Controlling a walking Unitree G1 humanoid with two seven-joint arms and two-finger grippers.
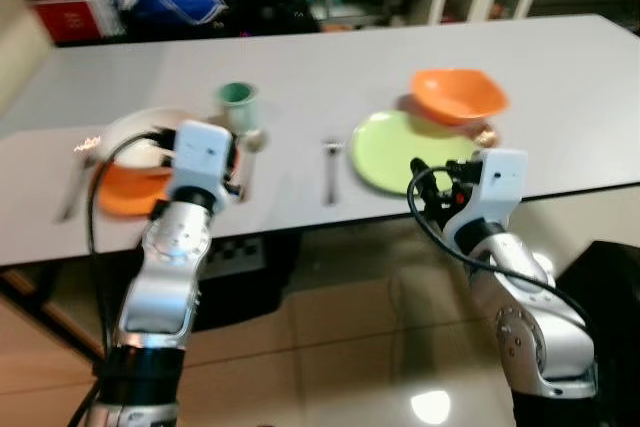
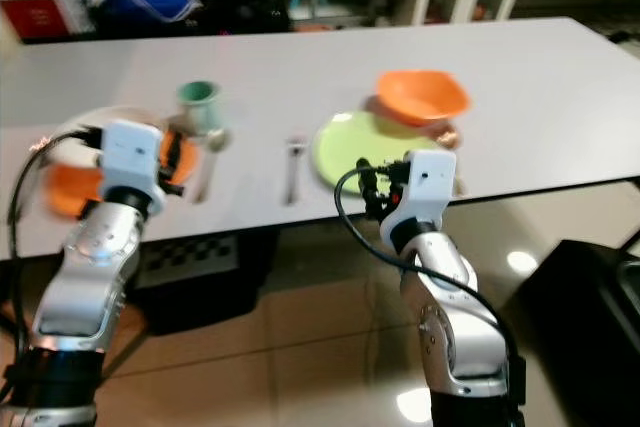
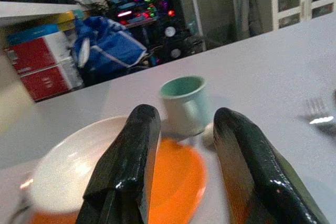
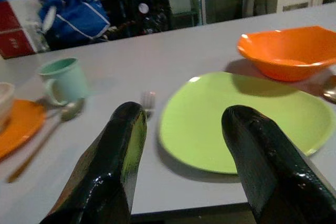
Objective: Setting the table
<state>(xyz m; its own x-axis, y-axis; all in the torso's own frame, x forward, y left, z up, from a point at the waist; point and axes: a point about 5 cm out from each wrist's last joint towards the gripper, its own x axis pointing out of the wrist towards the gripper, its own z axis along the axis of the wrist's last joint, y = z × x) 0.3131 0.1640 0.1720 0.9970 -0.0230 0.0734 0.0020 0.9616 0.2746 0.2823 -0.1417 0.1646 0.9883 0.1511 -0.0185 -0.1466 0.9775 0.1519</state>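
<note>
Two open jaws, green plate (image 4: 241, 124) ahead of right gripper (image 4: 184, 145)

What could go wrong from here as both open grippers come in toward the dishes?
The left gripper points at the orange plate, with the white bowl and green mug close by, so a forward push might knock the mug. The right gripper faces the green plate lying near the table edge; a nudge could slide it under the orange bowl resting at its far rim.
</note>
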